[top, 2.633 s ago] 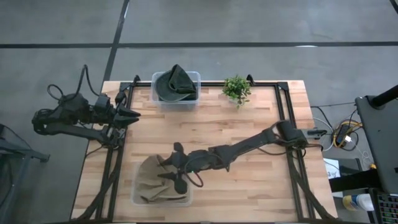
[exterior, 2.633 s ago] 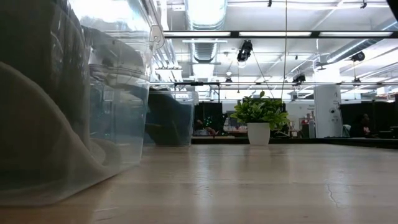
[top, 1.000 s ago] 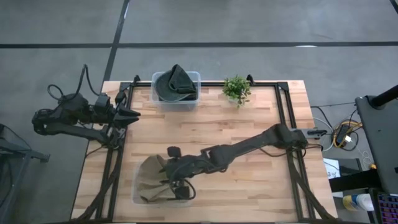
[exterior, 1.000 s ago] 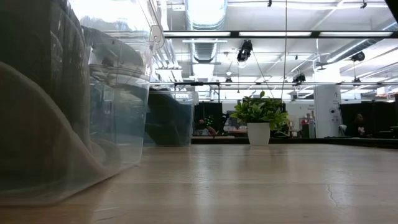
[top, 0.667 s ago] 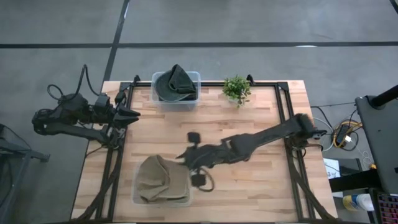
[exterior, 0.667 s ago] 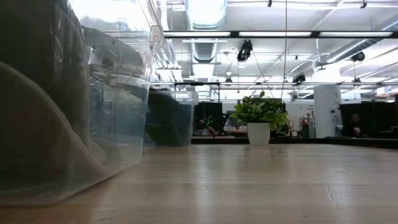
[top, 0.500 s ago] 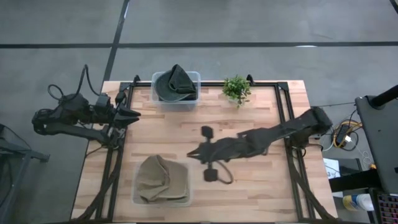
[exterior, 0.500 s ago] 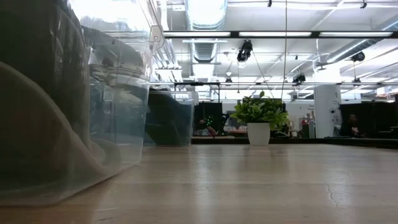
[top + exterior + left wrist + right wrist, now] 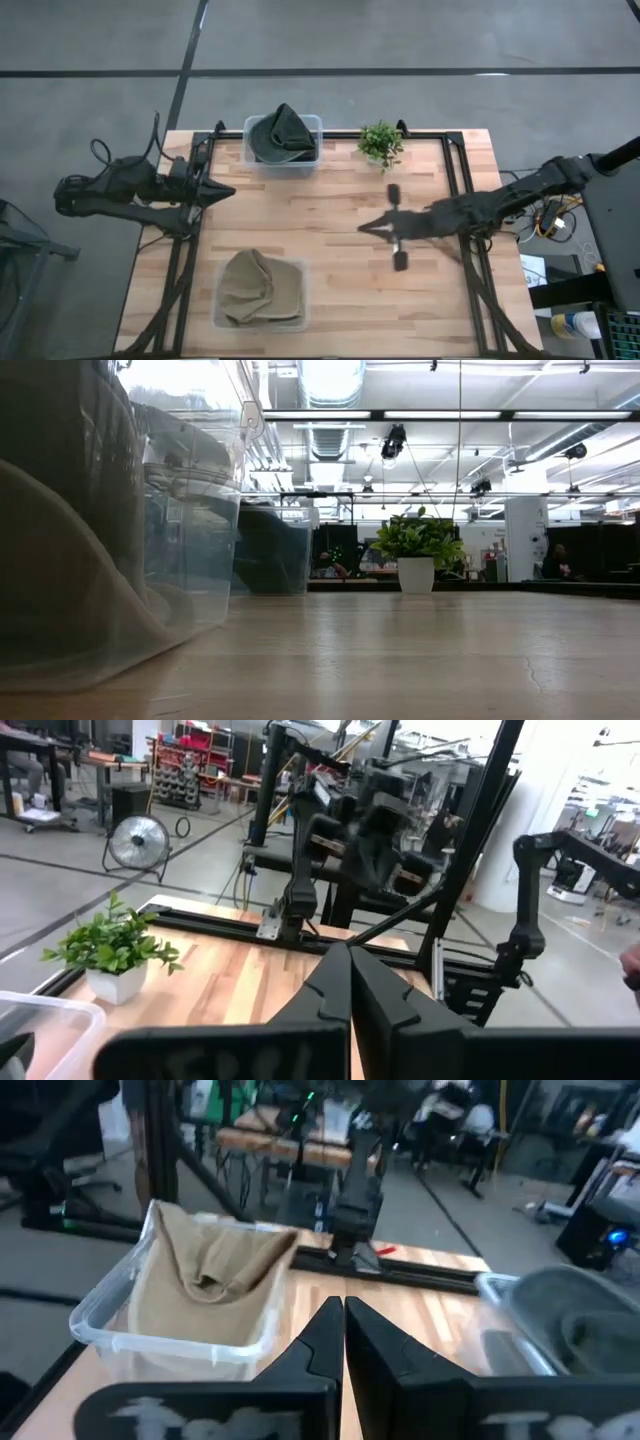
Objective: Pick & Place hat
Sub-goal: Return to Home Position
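A tan hat [image 9: 258,287] lies crumpled in a clear bin [image 9: 300,318] near the table's front left; the right wrist view also shows this hat [image 9: 215,1270]. A dark green hat [image 9: 284,137] sits in a second clear bin [image 9: 316,124] at the far edge. My right gripper [image 9: 363,227] hovers shut over the table's middle right, clear of both bins, with its fingers [image 9: 322,1332] closed together and nothing between them. My left gripper [image 9: 229,191] waits shut at the table's left edge.
A small potted plant [image 9: 381,143] stands at the far edge, right of the dark hat's bin. Bare wood lies between the two bins and across the table's right half. In the low view the near bin [image 9: 170,530] fills the left side.
My right gripper has drawn back out of the near bin toward the table's right edge, rising a little and shutting as it went. The tan hat stays lying in the bin. My left gripper has shut where it waits.
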